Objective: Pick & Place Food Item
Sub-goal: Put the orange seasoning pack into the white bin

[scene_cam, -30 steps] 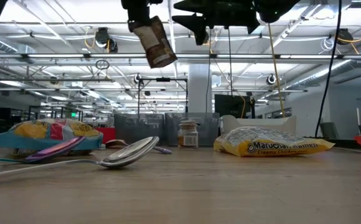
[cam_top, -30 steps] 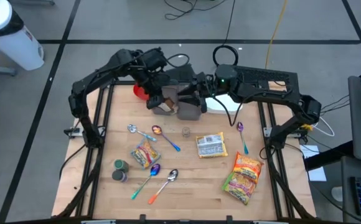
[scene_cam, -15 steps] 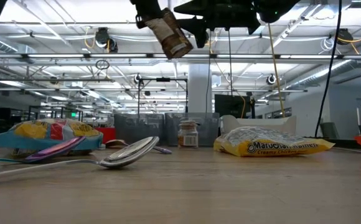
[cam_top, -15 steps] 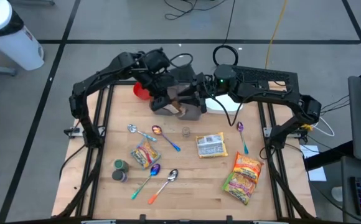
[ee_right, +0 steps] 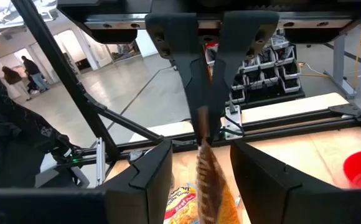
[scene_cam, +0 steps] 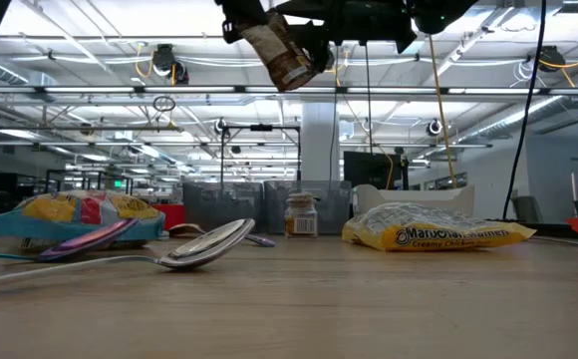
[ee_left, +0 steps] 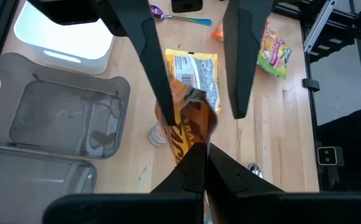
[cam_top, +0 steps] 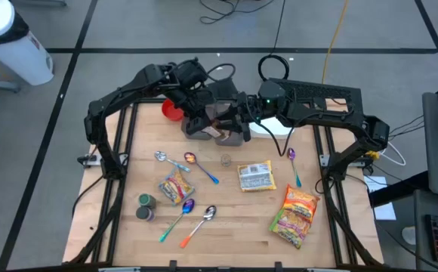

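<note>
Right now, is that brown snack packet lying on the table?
No, the brown packet hangs high above the wooden table, pinched in the left gripper.

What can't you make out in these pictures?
- Snack packet: print unreadable in the left wrist view, crossed by the right tool; edge-on in the right wrist view.
- Left tool: cut off by the low view's top edge.
- Grey bin: hidden under both arms in the high view.
- Small jar: label too small, low view.
</note>
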Controlling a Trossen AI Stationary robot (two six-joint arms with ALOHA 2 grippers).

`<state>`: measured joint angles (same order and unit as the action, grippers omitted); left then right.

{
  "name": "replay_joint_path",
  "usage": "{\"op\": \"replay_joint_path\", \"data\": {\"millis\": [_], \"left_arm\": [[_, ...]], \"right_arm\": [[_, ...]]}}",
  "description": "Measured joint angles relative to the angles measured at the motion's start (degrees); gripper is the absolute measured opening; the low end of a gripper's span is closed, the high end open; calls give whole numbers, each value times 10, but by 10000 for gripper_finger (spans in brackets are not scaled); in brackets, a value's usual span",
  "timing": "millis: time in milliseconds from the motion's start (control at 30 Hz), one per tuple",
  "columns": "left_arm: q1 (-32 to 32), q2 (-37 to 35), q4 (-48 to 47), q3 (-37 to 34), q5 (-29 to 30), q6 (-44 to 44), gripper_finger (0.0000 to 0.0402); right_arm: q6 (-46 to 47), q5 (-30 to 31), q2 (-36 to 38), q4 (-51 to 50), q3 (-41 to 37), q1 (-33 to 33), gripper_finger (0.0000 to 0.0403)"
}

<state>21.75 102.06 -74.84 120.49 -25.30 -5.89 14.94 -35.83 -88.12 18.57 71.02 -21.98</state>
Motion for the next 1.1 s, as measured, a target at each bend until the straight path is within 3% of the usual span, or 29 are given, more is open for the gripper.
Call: {"op": "replay_joint_path", "data": {"millis": [200, 533, 900, 1100], "left_arm": [[0, 0, 0, 0, 0, 2, 3], [0, 0, 1, 0, 0, 2, 3], [0, 0, 16, 0, 1, 6, 5], [4, 0, 17, 0, 1, 4, 44]], "right_arm": [[0, 0, 0, 2, 0, 0, 135], [-2, 0, 0, 1, 0, 0, 9], [-6, 0, 1, 0, 0, -1, 1], [-6, -2, 1, 0, 0, -5, 0]]}}
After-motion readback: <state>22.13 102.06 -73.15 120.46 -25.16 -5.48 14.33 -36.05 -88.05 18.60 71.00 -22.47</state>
